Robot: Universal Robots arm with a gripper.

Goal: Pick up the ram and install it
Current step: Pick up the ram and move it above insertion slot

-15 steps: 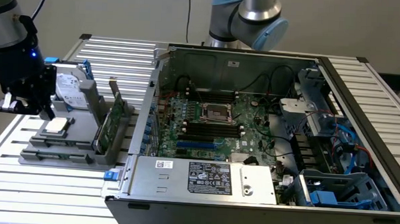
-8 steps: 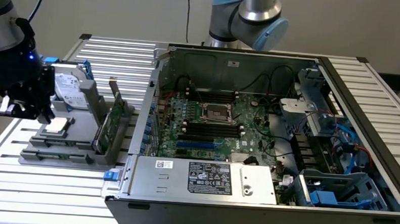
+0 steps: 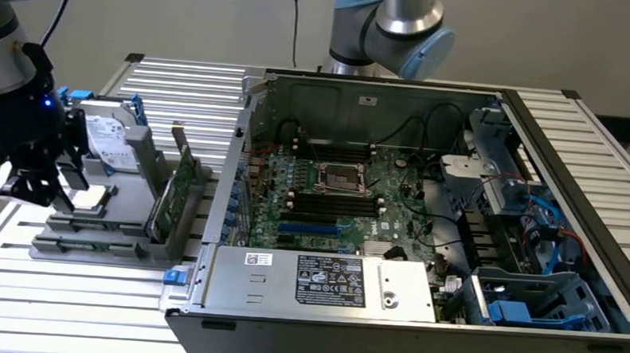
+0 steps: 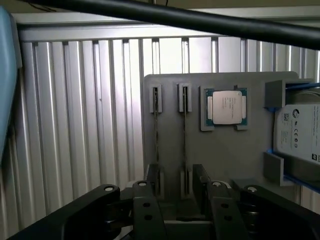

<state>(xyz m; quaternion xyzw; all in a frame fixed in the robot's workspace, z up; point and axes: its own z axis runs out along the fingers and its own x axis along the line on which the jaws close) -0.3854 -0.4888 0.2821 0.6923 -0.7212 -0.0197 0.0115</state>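
An open computer case (image 3: 403, 101) sits on a slatted metal table (image 3: 64, 309), motherboard (image 3: 335, 201) exposed. At its nine o'clock, a gray holder (image 3: 89, 246) carries a hard drive (image 3: 109, 140) and a square processor (image 4: 226, 106).

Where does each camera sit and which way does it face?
Exterior view: high off the arm, looking down on the open computer case and grey holder; the gripper hangs over the holder at the exterior view's left.
Wrist view: on the wrist, looking down past the open gripper at the holder with ram, processor and hard drive.
Shared: holder, ram, processor, hard drive, gripper.
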